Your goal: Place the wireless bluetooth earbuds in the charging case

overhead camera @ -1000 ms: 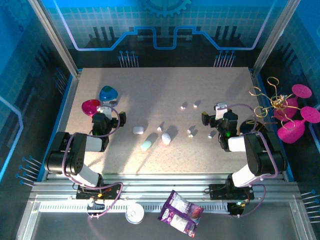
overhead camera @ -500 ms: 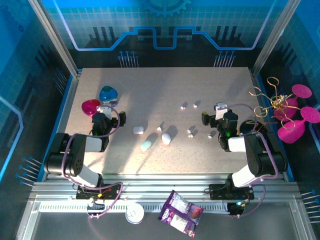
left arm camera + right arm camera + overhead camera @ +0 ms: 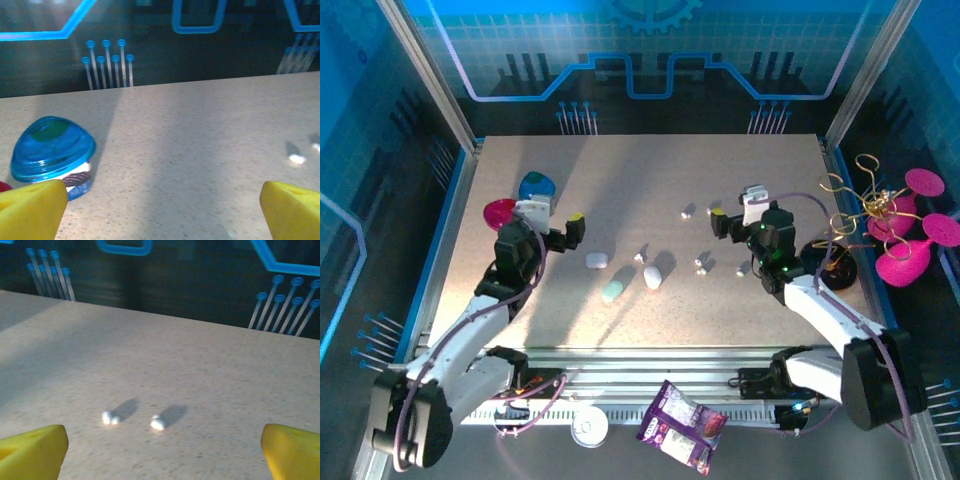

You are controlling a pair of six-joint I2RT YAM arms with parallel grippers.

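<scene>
As both arms have just unfolded and reached out over the table (image 3: 620, 170), the left fingers (image 3: 30, 207) and right fingers (image 3: 30, 450) hang spread wide, empty; two earbuds (image 3: 158, 423) lie loose ahead of the right pair, apart from the cases (image 3: 652, 277), so a pickup looks next

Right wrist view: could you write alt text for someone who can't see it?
Two tiny white earbuds lie side by side on a speckled beige table, casting short shadows. The right pincer is wide open and holds nothing, its yellow fingertips in the bottom corners. Behind is a dark wall with blue circuit-style lines.
</scene>
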